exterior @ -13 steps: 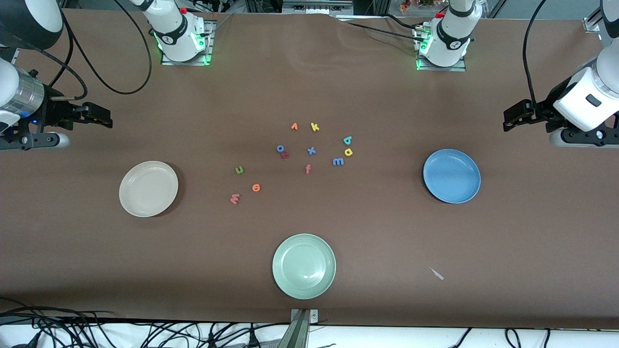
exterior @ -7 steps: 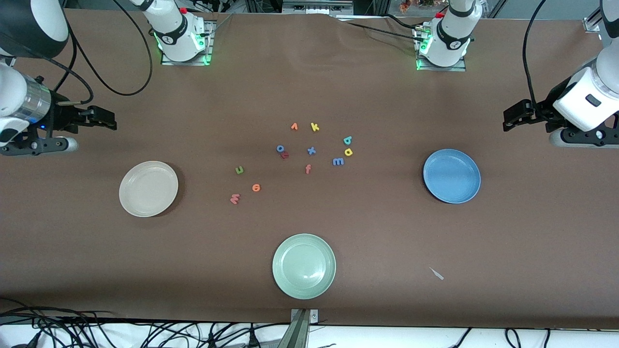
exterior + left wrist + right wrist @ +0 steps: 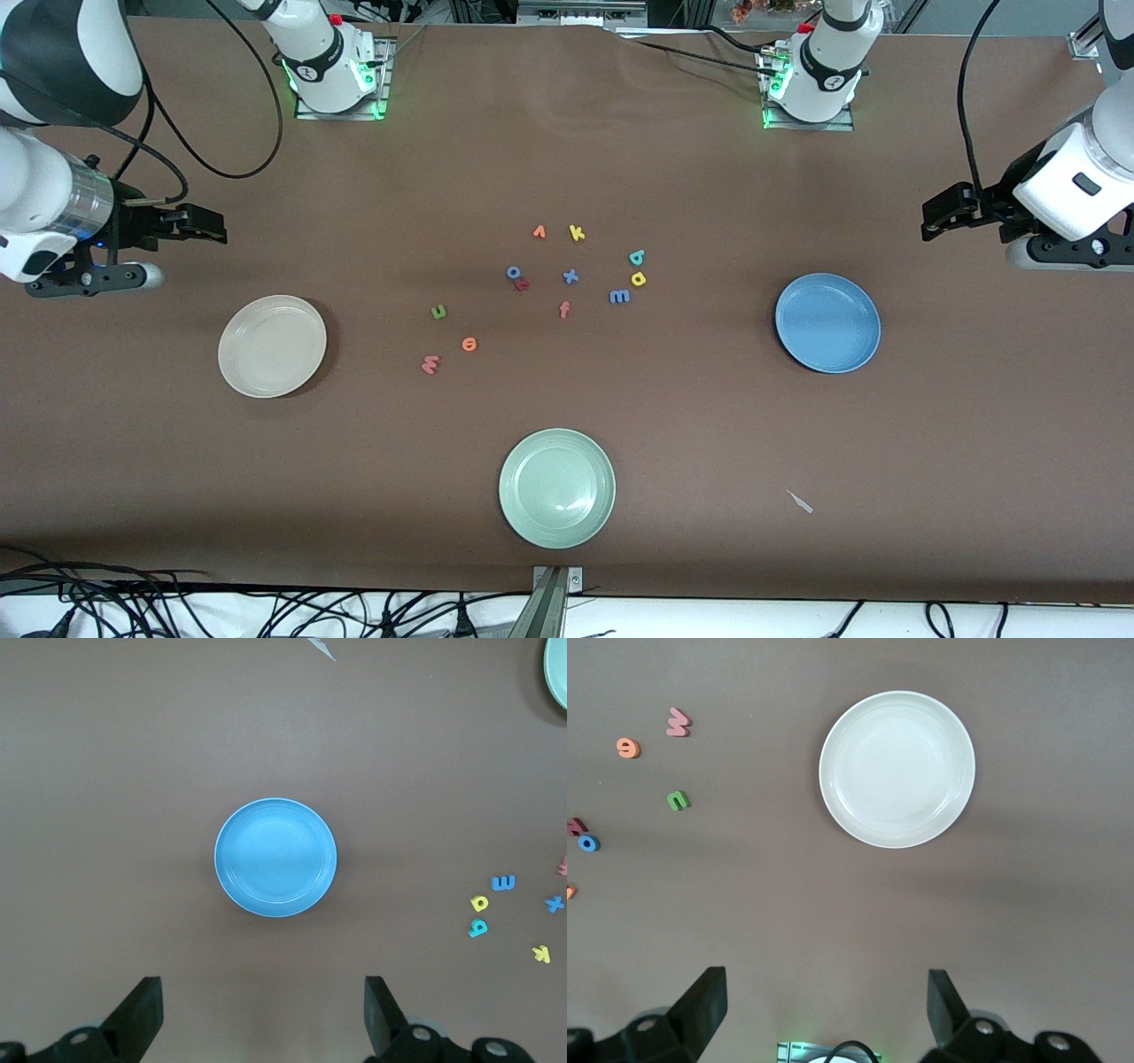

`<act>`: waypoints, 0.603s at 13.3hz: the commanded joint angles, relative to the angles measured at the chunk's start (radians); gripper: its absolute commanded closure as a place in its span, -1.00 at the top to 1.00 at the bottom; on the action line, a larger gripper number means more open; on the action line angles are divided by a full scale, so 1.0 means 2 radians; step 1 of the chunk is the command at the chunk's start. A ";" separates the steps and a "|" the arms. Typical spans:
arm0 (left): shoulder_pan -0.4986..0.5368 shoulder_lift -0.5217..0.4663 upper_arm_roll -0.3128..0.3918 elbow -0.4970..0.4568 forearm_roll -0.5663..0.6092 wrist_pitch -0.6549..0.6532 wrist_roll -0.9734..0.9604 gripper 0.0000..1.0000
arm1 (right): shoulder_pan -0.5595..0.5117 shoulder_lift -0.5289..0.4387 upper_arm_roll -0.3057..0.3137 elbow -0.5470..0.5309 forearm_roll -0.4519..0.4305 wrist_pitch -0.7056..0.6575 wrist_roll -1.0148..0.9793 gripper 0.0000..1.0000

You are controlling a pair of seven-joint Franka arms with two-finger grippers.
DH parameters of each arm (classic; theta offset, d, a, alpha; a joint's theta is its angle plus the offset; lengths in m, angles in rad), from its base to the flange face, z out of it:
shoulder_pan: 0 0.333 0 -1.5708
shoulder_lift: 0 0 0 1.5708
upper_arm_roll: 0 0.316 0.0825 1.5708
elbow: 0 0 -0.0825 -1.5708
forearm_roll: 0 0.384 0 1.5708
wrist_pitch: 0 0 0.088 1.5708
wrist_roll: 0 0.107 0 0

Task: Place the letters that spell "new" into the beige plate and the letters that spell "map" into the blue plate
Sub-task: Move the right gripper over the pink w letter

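Observation:
The beige plate (image 3: 272, 346) (image 3: 897, 769) lies toward the right arm's end of the table and the blue plate (image 3: 827, 322) (image 3: 275, 858) toward the left arm's end. Between them lie the green n (image 3: 438, 311) (image 3: 677, 800), orange e (image 3: 469, 344) (image 3: 628, 747) and pink w (image 3: 431, 363) (image 3: 678, 722). The blue m (image 3: 619, 296) (image 3: 503, 883), yellow a (image 3: 638, 279) (image 3: 479, 902) and teal p (image 3: 636, 257) (image 3: 478, 927) cluster closer to the blue plate. My right gripper (image 3: 217, 230) (image 3: 827, 1010) hangs open near the beige plate. My left gripper (image 3: 928, 221) (image 3: 263, 1019) waits open near the blue plate.
A pale green plate (image 3: 556, 487) sits nearest the front camera. Spare letters lie mid-table: yellow k (image 3: 577, 233), orange v (image 3: 539, 232), blue x (image 3: 570, 276), orange-red f (image 3: 564, 309), blue o (image 3: 514, 272). A small white scrap (image 3: 800, 501) lies beside the green plate.
My right arm has swung its open gripper a little toward the middle of the table. The left arm, plates and letters have not moved.

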 commanded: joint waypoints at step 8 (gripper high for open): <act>-0.002 -0.003 -0.002 0.005 0.005 -0.007 0.001 1.00 | 0.081 0.062 0.001 0.002 0.012 0.053 0.146 1.00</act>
